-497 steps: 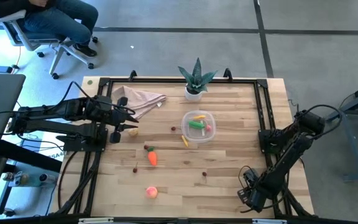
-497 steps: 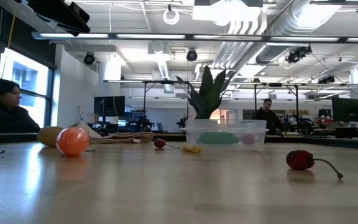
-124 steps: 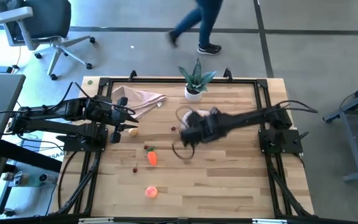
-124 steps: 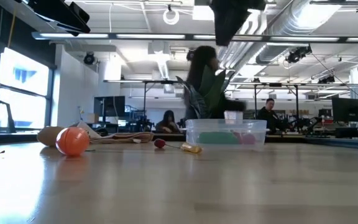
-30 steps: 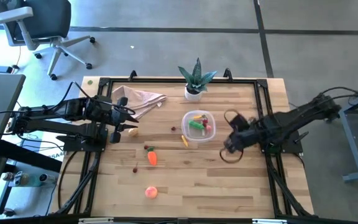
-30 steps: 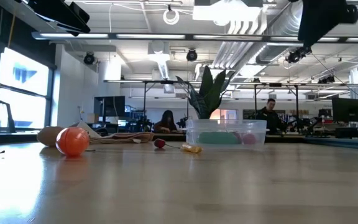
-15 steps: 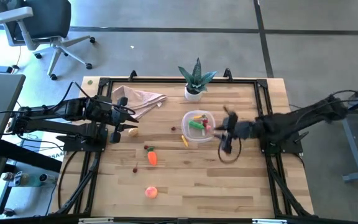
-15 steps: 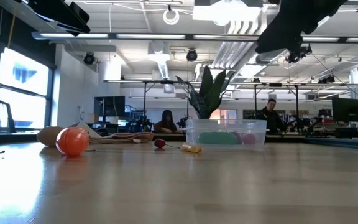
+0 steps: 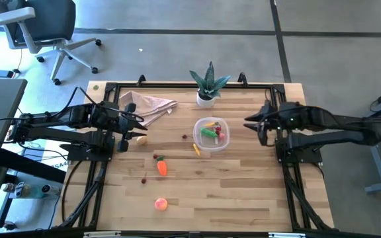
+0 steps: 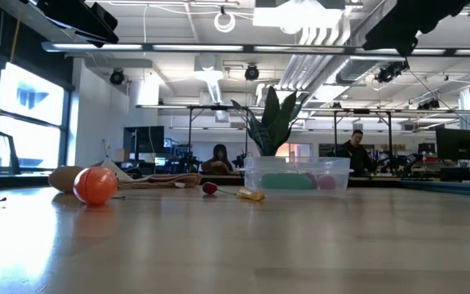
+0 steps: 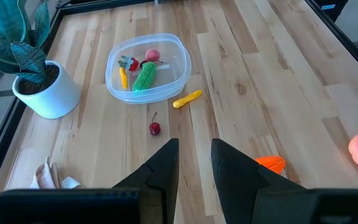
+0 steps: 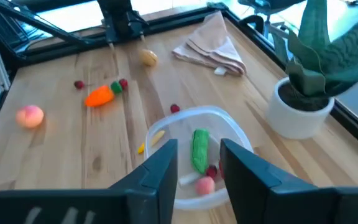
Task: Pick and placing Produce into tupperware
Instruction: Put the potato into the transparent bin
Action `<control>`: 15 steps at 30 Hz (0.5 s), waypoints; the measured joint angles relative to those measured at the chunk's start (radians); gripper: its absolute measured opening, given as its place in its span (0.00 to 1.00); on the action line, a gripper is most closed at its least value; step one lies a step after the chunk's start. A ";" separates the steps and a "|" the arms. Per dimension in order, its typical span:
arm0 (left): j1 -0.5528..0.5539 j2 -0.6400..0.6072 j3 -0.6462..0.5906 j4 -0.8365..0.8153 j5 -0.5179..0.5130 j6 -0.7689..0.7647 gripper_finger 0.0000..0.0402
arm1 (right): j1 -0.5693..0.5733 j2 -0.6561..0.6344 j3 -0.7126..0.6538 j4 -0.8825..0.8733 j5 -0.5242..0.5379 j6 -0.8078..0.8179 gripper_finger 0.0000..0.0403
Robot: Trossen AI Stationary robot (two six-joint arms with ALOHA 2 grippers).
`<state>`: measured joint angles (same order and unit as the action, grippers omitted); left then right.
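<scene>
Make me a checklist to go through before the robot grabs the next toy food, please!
1. Right pincer open and empty, beside the tupperware: ok.
2. Left pincer empty, waiting at the table's left edge: ok.
3. Tupperware has room; green pod and small pieces inside: ok.
4. Carrot, peach and yellow strip lying on the table, nothing covering them: ok.
5. All produce put away: not ok.
6. Potted plant standing apart from the tupperware: ok.

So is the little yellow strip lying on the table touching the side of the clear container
Apart. In the left wrist view, bare wood shows between the yellow strip and the clear container. The high view shows the same gap.
</scene>
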<state>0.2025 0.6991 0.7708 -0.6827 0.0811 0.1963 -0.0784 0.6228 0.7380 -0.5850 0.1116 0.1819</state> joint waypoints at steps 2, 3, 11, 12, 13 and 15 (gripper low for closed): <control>0.000 0.000 0.000 0.000 0.000 0.000 0.21 | 0.000 -0.022 0.000 -0.018 0.000 -0.004 0.23; 0.000 0.000 0.000 0.000 0.000 0.000 0.21 | 0.000 -0.030 0.000 -0.019 0.000 -0.010 0.21; 0.000 0.000 0.000 0.000 0.000 0.000 0.21 | 0.000 -0.041 -0.004 -0.084 -0.004 -0.021 0.10; 0.000 0.000 0.000 0.000 0.000 0.000 0.21 | 0.000 -0.041 -0.019 -0.061 -0.010 -0.019 0.10; 0.000 0.000 0.000 0.000 0.000 0.000 0.21 | 0.000 -0.045 -0.046 -0.025 -0.022 -0.021 0.09; 0.000 0.000 0.000 0.000 0.000 0.000 0.21 | 0.000 -0.063 -0.125 0.075 -0.053 -0.040 0.09</control>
<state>0.2026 0.6991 0.7708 -0.6827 0.0812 0.1964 -0.0780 0.5595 0.6126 -0.5104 0.0589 0.1423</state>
